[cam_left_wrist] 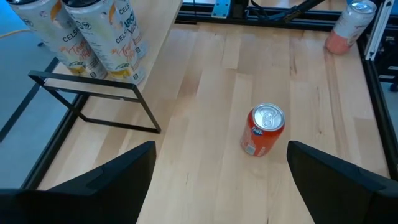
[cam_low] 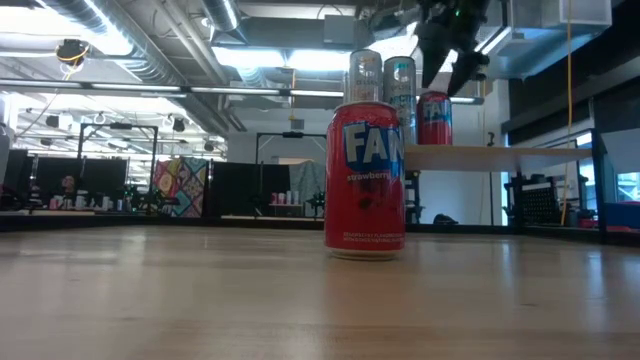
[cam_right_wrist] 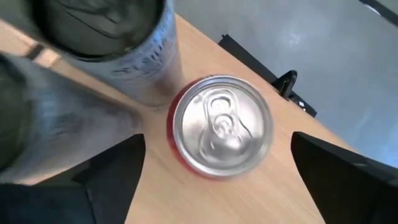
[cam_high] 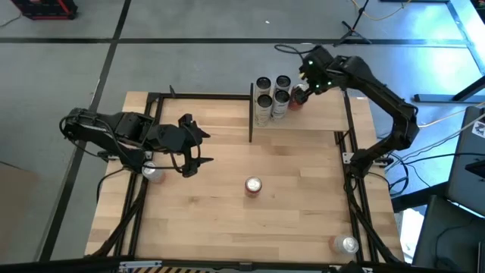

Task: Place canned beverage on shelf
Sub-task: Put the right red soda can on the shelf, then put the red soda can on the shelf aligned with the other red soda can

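Red can set on the shelf, right fingers spread

Red strawberry can (cam_low: 365,180) stands upright near the middle of the table (cam_high: 227,227). Beyond it, the left gripper (cam_high: 189,155) hovers high over the table, fingers spread and empty. Farthest back, the right arm reaches bent over the shelf (cam_high: 326,114); its gripper (cam_high: 307,82) hangs above a red canned beverage (cam_right_wrist: 221,127) standing beside tall cans (cam_high: 271,97), fingers released.

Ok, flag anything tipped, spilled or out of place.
Nothing stands out. The red can stands upright on the shelf beside the tall cans, with the right claw open above it. Three more cans stand upright on the table; no spills. The left claw hovers open.
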Robot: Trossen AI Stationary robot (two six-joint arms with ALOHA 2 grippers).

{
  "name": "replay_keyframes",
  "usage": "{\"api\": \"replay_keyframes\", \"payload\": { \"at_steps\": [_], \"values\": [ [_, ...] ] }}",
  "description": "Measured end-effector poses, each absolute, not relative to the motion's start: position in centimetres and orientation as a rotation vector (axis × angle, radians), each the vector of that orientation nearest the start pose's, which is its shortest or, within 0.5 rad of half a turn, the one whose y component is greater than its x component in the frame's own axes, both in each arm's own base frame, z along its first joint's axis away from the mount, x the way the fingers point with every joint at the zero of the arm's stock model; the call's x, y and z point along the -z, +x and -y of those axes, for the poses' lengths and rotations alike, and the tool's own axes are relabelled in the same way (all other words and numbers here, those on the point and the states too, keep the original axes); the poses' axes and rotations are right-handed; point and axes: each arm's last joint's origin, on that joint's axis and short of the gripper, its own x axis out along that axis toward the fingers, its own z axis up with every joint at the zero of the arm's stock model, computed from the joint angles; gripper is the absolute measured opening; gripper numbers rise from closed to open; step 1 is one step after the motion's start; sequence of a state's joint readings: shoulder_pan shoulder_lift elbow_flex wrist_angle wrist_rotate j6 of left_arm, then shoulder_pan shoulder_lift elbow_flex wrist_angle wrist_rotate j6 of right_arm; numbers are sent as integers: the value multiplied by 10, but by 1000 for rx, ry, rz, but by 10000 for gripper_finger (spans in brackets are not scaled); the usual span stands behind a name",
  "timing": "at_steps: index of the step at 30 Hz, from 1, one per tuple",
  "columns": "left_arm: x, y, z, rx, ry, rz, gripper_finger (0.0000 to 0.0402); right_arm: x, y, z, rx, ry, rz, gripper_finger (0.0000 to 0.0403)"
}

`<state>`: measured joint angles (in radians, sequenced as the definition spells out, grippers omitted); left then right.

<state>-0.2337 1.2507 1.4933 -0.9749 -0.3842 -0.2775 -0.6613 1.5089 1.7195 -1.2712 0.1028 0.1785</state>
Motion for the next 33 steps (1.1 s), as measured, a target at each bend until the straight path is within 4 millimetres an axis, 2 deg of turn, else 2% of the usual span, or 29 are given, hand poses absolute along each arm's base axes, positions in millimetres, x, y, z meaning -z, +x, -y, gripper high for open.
{"api": "replay_keyframes", "payload": {
  "at_steps": [3,7,11,16,20,24,28,33],
  "values": [
    [-408,227,43,-239,-43,-670,352,-414,211,165,761,457,-967,381],
    [-408,227,43,-239,-45,-667,352,-441,208,141,702,445,-939,378],
    [-409,227,44,-239,-67,-658,352,-465,209,102,587,418,-867,378],
    [-407,229,47,-231,-66,-664,352,-472,211,48,453,389,-824,378],
    [-397,237,52,-223,-65,-665,352,-459,223,8,377,312,-838,378],
    [-372,246,57,-225,-133,-665,352,-433,242,-28,269,227,-844,378],
    [-344,251,65,-238,-232,-670,352,-396,258,-60,156,185,-855,378],
    [-306,267,80,-243,-309,-700,352,-339,267,-88,69,140,-894,379]
  ]
}}
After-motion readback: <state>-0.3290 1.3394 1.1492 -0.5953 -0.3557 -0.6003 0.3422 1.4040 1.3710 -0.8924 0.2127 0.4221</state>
